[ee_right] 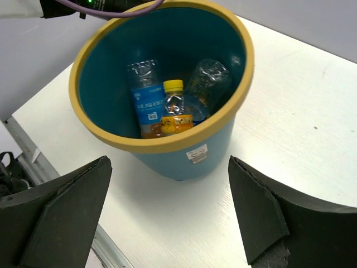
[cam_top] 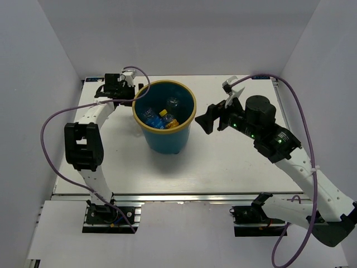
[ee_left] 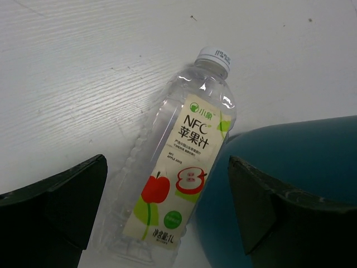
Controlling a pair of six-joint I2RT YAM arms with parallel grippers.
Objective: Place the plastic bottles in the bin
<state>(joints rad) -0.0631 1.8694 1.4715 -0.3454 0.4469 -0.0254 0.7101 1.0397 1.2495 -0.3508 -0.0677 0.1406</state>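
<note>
Left wrist view: the left gripper (ee_left: 167, 162) stands wide open and holds nothing. A white-green labelled bottle (ee_left: 187, 167) lies on its side on the table (ee_left: 83, 72), in the gap between the two fingers (ee_left: 56, 206). Its white cap points away from the gripper and its base is nearest the wrist. A gap shows between the bottle and each finger. The bin (ee_left: 301, 162) is just beside the bottle, ahead of the right-hand finger; whether bottle and bin wall touch cannot be told.

Right wrist view: the right gripper (ee_right: 167, 164) is also wide open and empty. The bin stands upright directly ahead of it, apart from both fingers. Inside the bin, from left to right of the gripper's centre line:
- a blue-labelled bottle (ee_right: 145, 95), leaning on the wall;
- an orange bottle (ee_right: 175, 111) with a yellow cap;
- a clear bottle (ee_right: 207, 78), tilted against the far wall.

Top external view: the bin sits between the two grippers, near each.
</note>
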